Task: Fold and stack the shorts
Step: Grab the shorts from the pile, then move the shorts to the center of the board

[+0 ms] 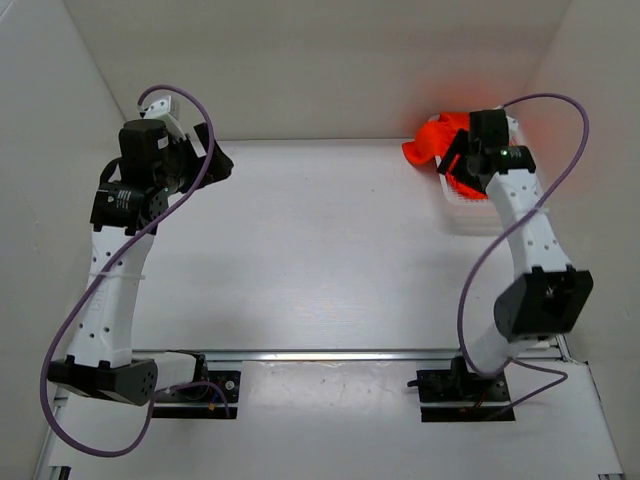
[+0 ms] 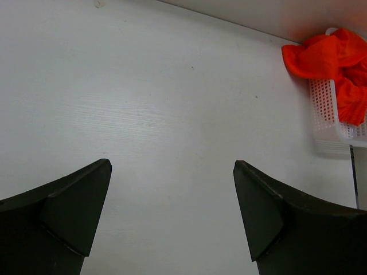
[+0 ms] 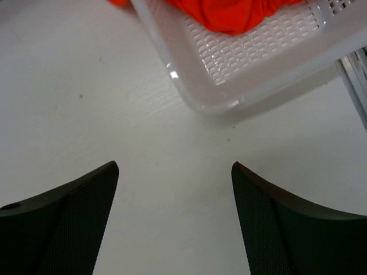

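The bright orange-red shorts (image 1: 436, 139) lie bunched in a white perforated basket (image 1: 470, 205) at the table's far right, one part hanging over its left rim. They also show in the left wrist view (image 2: 330, 60) and the right wrist view (image 3: 229, 11). My right gripper (image 1: 450, 160) is open and empty, above the table just in front of the basket (image 3: 252, 51). My left gripper (image 1: 215, 160) is open and empty at the far left, over bare table.
White walls enclose the table at the back and both sides. A metal rail (image 1: 350, 353) runs across the near edge by the arm bases. The basket's near corner (image 3: 206, 103) lies just ahead of the right fingers (image 3: 269, 217).
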